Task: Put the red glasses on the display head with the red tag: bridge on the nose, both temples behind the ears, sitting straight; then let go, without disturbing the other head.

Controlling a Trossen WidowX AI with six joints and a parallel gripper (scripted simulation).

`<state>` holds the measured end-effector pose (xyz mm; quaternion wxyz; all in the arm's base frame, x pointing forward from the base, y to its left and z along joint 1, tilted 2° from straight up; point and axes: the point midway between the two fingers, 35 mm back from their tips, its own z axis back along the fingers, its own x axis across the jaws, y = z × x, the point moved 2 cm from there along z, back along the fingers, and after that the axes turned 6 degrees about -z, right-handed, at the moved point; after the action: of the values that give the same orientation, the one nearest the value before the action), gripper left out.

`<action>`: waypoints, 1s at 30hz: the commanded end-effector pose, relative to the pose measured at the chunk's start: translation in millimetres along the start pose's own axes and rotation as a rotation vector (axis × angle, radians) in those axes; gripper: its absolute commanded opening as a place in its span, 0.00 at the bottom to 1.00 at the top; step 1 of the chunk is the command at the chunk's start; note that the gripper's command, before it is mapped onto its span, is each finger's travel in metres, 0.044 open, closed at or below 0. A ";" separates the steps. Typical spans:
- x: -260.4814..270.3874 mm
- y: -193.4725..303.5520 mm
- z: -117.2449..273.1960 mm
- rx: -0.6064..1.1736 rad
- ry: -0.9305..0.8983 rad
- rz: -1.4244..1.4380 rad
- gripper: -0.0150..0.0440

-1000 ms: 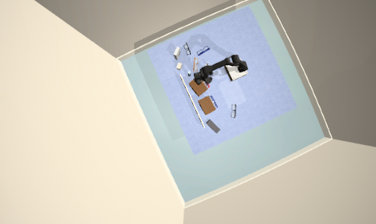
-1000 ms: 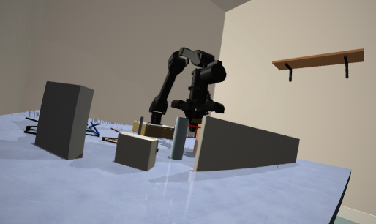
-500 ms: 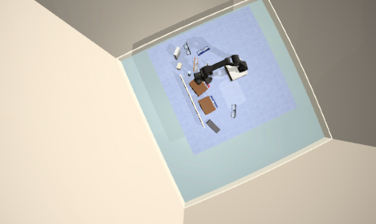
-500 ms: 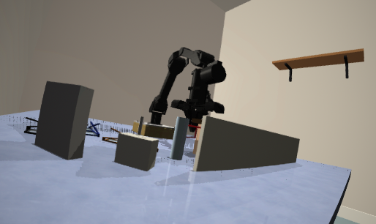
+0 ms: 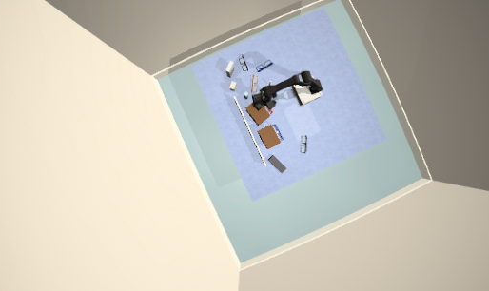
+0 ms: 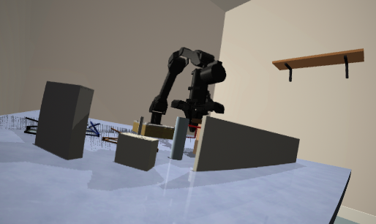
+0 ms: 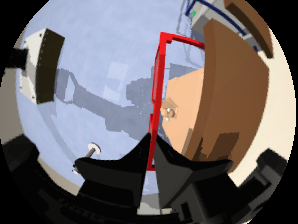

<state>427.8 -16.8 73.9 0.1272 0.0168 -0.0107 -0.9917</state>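
Observation:
The red glasses [image 5: 270, 112] [image 6: 197, 127] [image 7: 159, 95] are in front of the peach face of the near display head [image 5: 258, 114] [image 7: 235, 90]. In the wrist view the bridge is level with the nose [image 7: 168, 111]; whether they touch is unclear. The far temple runs back beside the head, its rear end hidden by the brown top. The near temple, the ears and the red tag are not visible. My gripper [image 6: 192, 129] [image 7: 151, 135] is shut on the near half of the glasses' front. The other head [image 5: 269, 137] [image 7: 244, 21] stands beyond, with dark blue glasses at its front.
A long upright board [image 5: 250, 131] [image 6: 245, 146] stands behind the heads. A blue-grey post [image 5: 245, 95] [image 6: 179, 139] and a small block [image 5: 233, 86] [image 6: 136, 151] are near my gripper. Orange glasses [image 5: 255, 84] and a tall box [image 5: 230, 68] [image 6: 60, 121] are farther off.

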 end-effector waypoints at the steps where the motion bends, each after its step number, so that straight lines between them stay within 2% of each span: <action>1: -0.1 0.4 -0.8 0.003 0.000 -0.002 0.25; 24: -0.1 0.5 -5.5 0.003 0.000 -0.002 0.25; 28: -0.2 0.1 -3.8 0.001 0.002 0.000 0.43; 30: -0.2 0.1 -3.8 0.001 0.002 0.000 0.44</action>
<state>428.1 -17.0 70.0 0.1270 0.0177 -0.0109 -0.9917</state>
